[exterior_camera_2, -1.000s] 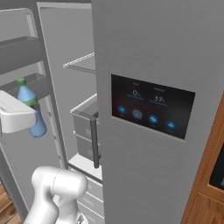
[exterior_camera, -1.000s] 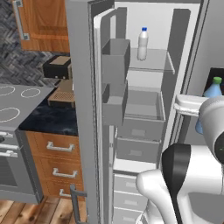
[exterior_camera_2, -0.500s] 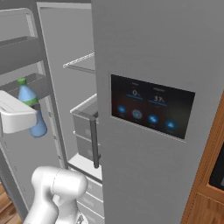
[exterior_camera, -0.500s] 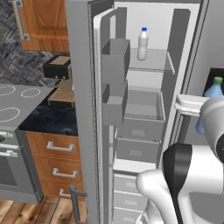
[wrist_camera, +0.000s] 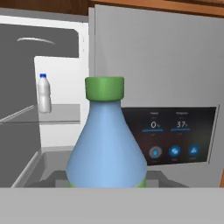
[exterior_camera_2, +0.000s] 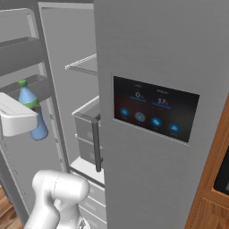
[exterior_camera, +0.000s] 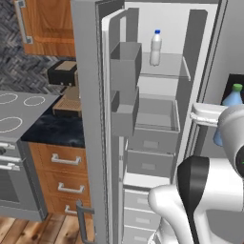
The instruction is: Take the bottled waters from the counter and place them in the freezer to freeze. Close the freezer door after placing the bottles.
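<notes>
Fridge, tall grey side-by-side, right door shut; that door carries a dark blue-lit panel reading "0" and "37" over a row of round blue icons; smaller print too fine to read. Freezer on the left stands open: white inside, glass shelf up top, grey drawers stacked below. Freezer door swung wide toward the bench, plain grey outside, two grey bins on its inner face. Wooden cupboard upper left over a patterned grey backsplash. Stovetop grey with white rings, oven front beneath. Bench black marbled stone between stovetop and freezer door, brown drawers with silver handles under it; a black and brown coffee machine sits on it toward the back. White arm in the foreground, hand raised in front of the open freezer. Green-cap bottle, clear bluish, flared body, upright in the pincer in mid-air at about the height of the upper drawers, outside the compartment; pincer clenched on it, fingertips hidden behind the bottle. No label legible. White bottle, blue cap, upright on the top freezer shelf, toward its left.
</notes>
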### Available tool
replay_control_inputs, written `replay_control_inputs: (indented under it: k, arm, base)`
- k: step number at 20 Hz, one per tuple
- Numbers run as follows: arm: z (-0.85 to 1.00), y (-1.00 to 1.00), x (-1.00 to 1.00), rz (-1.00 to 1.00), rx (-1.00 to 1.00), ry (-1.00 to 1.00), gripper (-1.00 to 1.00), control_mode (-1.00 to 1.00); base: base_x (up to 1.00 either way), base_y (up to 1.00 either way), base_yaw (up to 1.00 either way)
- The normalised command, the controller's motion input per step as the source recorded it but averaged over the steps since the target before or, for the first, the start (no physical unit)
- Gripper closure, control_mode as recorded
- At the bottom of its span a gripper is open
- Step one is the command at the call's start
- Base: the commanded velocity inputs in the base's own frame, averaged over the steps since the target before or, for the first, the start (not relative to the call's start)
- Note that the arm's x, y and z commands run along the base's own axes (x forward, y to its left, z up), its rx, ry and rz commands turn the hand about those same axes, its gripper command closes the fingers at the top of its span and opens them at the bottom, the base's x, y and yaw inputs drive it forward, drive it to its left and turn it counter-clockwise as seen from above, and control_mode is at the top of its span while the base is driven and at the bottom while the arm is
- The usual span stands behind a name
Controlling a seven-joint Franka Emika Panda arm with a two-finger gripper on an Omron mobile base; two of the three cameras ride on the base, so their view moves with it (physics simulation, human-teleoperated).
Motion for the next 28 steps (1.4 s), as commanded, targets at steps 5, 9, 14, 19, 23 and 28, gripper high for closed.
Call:
replay_control_inputs:
  k: [5,9,14,19,23,28]
  arm:
    - [0.0,0.0,0.01,0.09,0.0,0.02,1.0,-1.0]
    - [-0.01,-0.02,0.03,0.0,0.0,-0.01,1.0,-1.0]
    - [0.01,0.33,0.2,0.0,0.01,-0.04,1.0,-1.0]
    - [0.15,0.03,0.13,0.09,0.01,0.01,1.0,-1.0]
    - [0.02,0.01,0.29,0.02,0.01,0.01,1.0,-1.0]
    - [0.06,0.24,0.51,0.02,0.0,0.0,1.0,-1.0]
  base:
    - [0.01,0.0,0.03]
    - [0.0,0.0,0.0]
    - [0.0,0.0,0.0]
    - [0.0,0.0,0.0]
    - [0.0,0.0,0.0]
    - [0.0,0.0,0.0]
